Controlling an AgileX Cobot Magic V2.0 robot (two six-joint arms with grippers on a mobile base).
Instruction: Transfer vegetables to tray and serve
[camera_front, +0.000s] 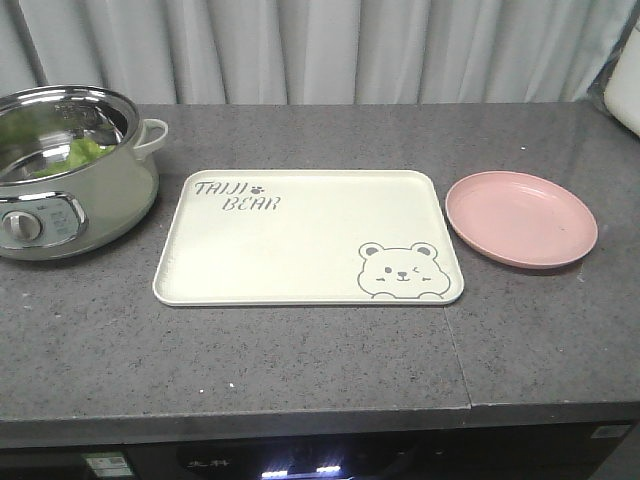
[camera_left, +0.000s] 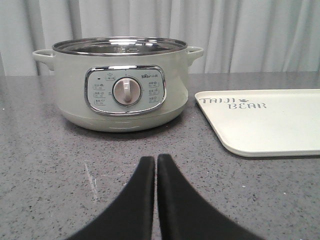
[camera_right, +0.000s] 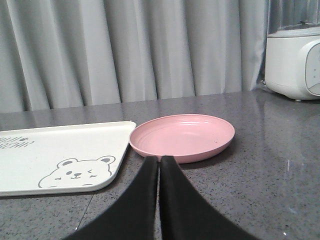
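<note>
Lettuce leaves (camera_front: 85, 152): lying inside the electric cooking pot (camera_left: 122, 82) at the left end of the counter (camera_front: 300, 370) — green showing against its steel wall.
Tray (camera_front: 300, 240): sitting mid-counter, between pot and pink plate (camera_front: 520, 218).
Left gripper (camera_left: 157, 161): hovering low before the pot, jaws pressed together, gripping nothing.
Right gripper (camera_right: 160, 161): facing the pink plate, jaws likewise meeting — holding nothing.
</note>
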